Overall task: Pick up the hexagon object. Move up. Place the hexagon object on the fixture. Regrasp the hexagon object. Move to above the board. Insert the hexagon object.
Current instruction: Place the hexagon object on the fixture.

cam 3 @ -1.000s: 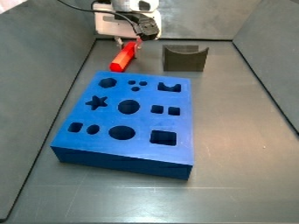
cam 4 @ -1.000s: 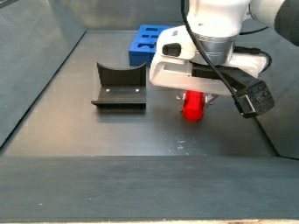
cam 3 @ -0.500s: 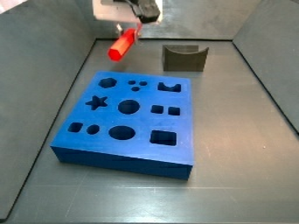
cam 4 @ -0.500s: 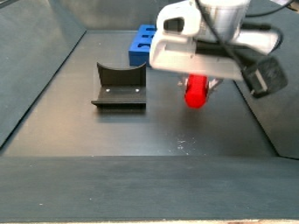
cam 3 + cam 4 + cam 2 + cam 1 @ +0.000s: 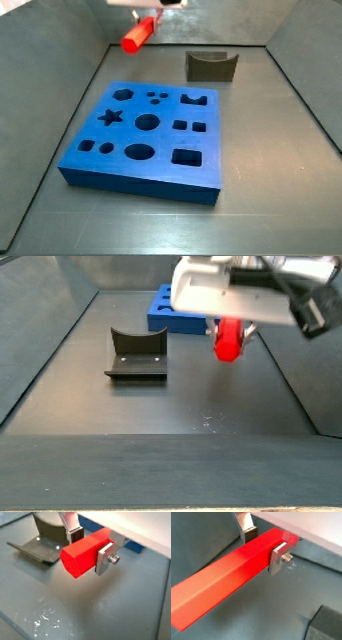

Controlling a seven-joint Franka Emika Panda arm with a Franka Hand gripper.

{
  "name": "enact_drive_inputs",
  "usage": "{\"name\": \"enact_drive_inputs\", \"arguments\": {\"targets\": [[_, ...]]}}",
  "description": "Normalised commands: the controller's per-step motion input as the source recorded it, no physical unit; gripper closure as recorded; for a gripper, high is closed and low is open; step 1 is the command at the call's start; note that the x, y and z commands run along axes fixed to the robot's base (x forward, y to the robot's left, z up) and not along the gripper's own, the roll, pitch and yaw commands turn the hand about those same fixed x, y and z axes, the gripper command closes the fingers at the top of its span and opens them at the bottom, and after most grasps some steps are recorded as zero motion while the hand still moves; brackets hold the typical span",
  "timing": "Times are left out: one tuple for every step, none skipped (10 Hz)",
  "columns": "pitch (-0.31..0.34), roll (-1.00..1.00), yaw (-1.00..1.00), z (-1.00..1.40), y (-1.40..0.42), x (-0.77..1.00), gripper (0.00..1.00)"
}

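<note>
Hanging in the air well above the floor, the hexagon object (image 5: 138,34) is clamped near one end between the two silver fingers (image 5: 278,558) of the tool (image 5: 89,546), and its long axis runs about level away from them. The fixture (image 5: 136,353) stands lower and to one side, well apart, its notch open upward. I judge that the rod must travel sideways and down to lie across that notch.

A lab test cell — grey walled enclosure (image 5: 54,120), blue board (image 5: 147,135), dark fixture (image 5: 138,353).
</note>
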Motion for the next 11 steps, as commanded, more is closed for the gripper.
{"name": "enact_drive_inputs", "arguments": {"targets": [[0.017,-0.03,0.02,1.0,-0.01,-0.01,1.0],[0.016,-0.04,0.02,1.0,-0.01,-0.02,1.0],[0.019,-0.05,0.02,1.0,-0.02,-0.02,1.0],[0.023,-0.06,0.02,0.83,-0.02,-0.01,1.0],[0.026,-0.06,0.02,0.72,-0.02,-0.01,1.0],[0.039,-0.08,0.02,0.49,-0.01,0.0,1.0],[0.051,-0.09,0.02,0.27,-0.01,0.01,1.0],[-0.059,-0.1,0.7,0.41,-1.0,0.49,1.0],[-0.032,-0.07,0.64,0.37,-1.0,0.49,1.0],[0.032,-0.04,0.47,0.35,-1.0,0.47,1.0],[0.065,-0.05,0.31,0.34,-1.0,0.44,1.0]]}}
